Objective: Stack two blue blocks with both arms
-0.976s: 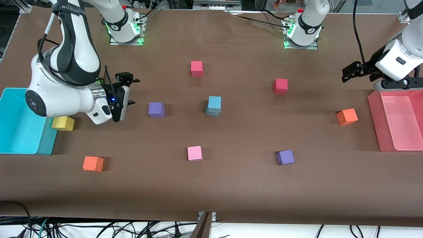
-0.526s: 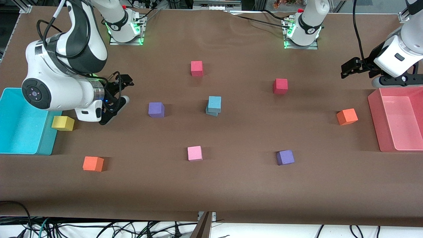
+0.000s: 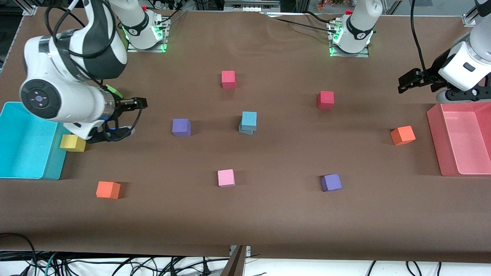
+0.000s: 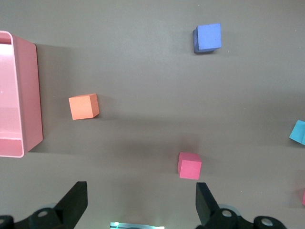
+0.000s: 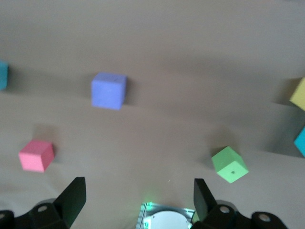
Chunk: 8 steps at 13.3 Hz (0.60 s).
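Note:
The two blue blocks stand stacked near the table's middle: the upper one sits slightly askew on the lower one. A corner of the stack shows at the edge of the left wrist view and of the right wrist view. My right gripper hangs open and empty near the cyan bin, well away from the stack. My left gripper is open and empty, above the pink bin's rim that lies farther from the front camera.
A cyan bin sits at the right arm's end and a pink bin at the left arm's end. Scattered cubes: yellow, green, two purple, two orange, two red, pink.
My right arm has drawn back from the purple cube toward the cyan bin and turned its hand. My left arm has shifted only slightly. The stack has not moved.

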{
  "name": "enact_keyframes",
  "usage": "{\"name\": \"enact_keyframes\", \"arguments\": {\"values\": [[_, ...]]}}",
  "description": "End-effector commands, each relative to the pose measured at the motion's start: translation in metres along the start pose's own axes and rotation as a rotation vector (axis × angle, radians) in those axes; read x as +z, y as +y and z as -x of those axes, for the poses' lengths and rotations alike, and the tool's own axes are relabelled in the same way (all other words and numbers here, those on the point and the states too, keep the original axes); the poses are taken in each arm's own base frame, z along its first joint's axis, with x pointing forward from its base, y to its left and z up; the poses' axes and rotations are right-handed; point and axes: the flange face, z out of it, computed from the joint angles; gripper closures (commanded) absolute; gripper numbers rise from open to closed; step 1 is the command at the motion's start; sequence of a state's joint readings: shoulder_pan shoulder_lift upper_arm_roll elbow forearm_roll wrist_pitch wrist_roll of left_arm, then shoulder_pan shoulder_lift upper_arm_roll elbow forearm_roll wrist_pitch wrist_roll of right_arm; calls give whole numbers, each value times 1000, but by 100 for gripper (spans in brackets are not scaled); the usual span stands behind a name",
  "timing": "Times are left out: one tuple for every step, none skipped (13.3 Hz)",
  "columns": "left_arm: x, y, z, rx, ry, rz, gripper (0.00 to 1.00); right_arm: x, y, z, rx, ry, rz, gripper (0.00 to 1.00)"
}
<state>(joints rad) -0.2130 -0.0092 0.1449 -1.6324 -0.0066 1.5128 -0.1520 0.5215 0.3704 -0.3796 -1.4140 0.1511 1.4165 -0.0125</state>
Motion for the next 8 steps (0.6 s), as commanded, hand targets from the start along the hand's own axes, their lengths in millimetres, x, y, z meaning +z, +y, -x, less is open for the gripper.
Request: {"name": "enact_keyframes", "arguments": {"values": [[-11,-2,-15,-16,21,-21,0,-25,61,14,55,74,9,0],[-7,0,-20,-12,16,-26,0,-31,79,17,71,90,37,0],[-2,3,-23,-8,5,-20,0,-43,92,26,102,120,52,0],[0,5,-24,-5,2,-18,0,-51,120,40,176,139,29,0],[0,8,-25,0,3,-17,0,-59,139,52,236,174,-3,0],[0,9,-25,2,6,-14,0,-71,141,63,261,201,-7,0],[-1,10,-26,1,13,1,0,-79,141,76,291,218,-14,0],[-1,12,-25,3,12,15,0,-84,134,86,273,234,-11,0]]}}
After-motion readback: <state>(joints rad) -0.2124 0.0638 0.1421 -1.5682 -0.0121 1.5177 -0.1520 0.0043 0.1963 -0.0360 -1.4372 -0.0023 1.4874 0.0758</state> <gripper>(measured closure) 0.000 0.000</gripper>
